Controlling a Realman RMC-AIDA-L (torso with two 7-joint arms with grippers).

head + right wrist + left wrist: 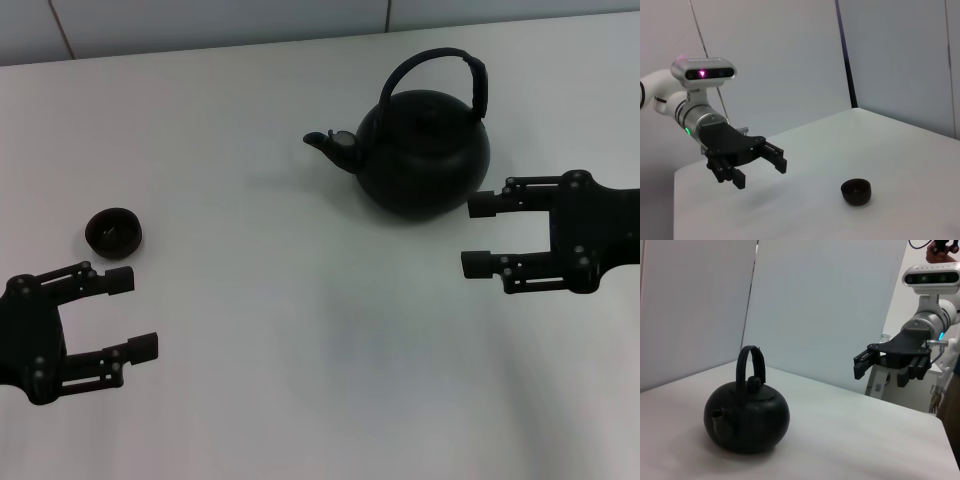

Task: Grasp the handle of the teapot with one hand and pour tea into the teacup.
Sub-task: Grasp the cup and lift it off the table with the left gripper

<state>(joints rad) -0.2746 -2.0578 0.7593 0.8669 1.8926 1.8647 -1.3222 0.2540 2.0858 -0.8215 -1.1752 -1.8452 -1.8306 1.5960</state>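
1. Head view shows our right gripper [478, 235] hanging just beside the teapot [422, 155], fingers spread wide and holding nothing. The teapot sits on the white table [300, 330] toward the back, just right of centre, spout toward our left.
2. Our left gripper [130, 313] is likewise wide open and empty, low on the left, near the teacup [113, 231], which sits well apart from the pot.
3. The handle [470, 75] stands upright over the lid; we judge the reach for it has not begun.
4. To do it well, we should rise above the pot body, straddle the thick upper right part of the hoop, and close squarely so the pot cannot swing while tipping.
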